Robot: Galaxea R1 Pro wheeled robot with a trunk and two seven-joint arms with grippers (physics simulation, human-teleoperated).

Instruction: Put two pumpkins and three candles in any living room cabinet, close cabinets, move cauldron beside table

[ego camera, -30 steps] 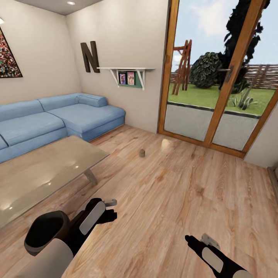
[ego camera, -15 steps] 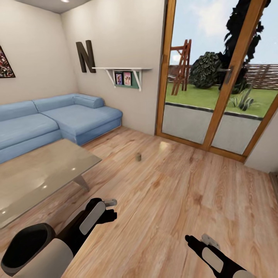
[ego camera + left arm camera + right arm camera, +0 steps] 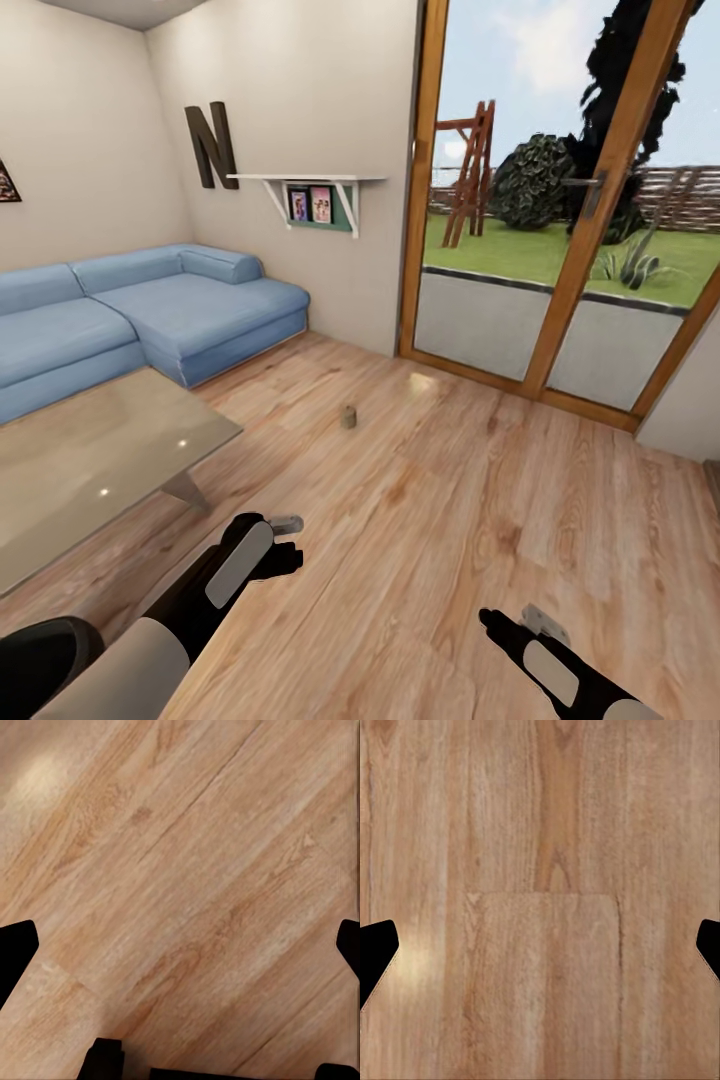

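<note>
One small pale stubby candle (image 3: 348,417) stands upright on the wood floor, beyond the coffee table's far corner. The black round-bellied cauldron (image 3: 40,650) sits on the floor at the near left, cut by the picture's edge and partly behind my left arm. My left gripper (image 3: 290,555) hangs open over bare floor, well short of the candle; its fingertips (image 3: 16,945) stand wide apart. My right gripper (image 3: 487,620) is also open above bare planks, with its fingertips (image 3: 376,945) at the picture's sides. The pumpkins and the cabinet are out of view.
A glass-topped coffee table (image 3: 90,470) stands at the left, with a blue corner sofa (image 3: 150,310) behind it. Wood-framed glass doors (image 3: 540,200) to a garden fill the far wall. A wall shelf (image 3: 310,190) hangs beside them. Open floor stretches ahead and to the right.
The whole view has shifted: sofa, table, candle and cauldron have slid to the left as the camera moved. Both arms keep their pose and both grippers stay open.
</note>
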